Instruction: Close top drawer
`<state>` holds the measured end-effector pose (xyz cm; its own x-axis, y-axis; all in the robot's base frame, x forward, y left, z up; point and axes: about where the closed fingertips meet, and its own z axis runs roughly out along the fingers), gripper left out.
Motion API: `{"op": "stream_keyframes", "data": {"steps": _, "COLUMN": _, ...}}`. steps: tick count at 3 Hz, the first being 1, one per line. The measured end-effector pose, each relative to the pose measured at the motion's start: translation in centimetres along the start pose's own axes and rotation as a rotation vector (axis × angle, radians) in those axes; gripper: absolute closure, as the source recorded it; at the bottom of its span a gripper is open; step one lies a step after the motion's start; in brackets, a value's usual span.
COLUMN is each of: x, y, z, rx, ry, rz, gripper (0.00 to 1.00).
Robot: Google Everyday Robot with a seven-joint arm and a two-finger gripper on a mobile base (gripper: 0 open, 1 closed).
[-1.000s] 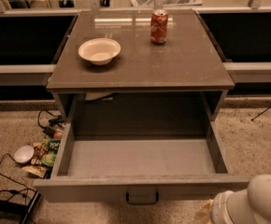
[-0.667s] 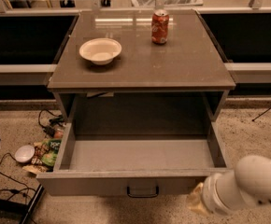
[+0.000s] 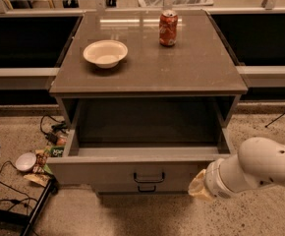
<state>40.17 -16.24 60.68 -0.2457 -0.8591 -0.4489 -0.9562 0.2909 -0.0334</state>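
Camera view, described near to far.

**Near right:** the white arm enters from the right edge and ends in the tan gripper. The gripper sits low at the right end of the front of the top drawer. Whether it touches the front cannot be told, and the state of its jaws cannot be made out either.

**Near left:** on the speckled floor lie a black frame and thin black cables.

**Middle:** the top drawer stands pulled out toward the near side. Its grey front carries 1 small black handle at centre, and its pale grey inside shows as a narrow strip behind the front. Just below, a second handle peeks out from under the front. On the floor left of the drawer lie a white round dish and some colourful packets. Behind the drawer the cabinet shows a dark open cavity.

**Far:** 2 items stand on the cabinet's flat top, well apart — a white bowl at the left and an upright red can, farther back and right of centre. Pale ledges run off to both sides of the cabinet, with dark recesses above them.
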Motion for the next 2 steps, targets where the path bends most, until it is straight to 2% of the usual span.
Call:
{"op": "stream_keyframes", "data": {"steps": 1, "x": -0.32, "y": -2.89, "z": 1.59, "rx": -0.004, "ry": -0.031, "rz": -0.014, "gripper": 1.00}}
{"op": "stream_keyframes", "data": {"steps": 2, "x": -0.28, "y": -3.24, "z": 1.85, "rx": -0.006, "ry": -0.034, "rz": -0.017, "gripper": 1.00}}
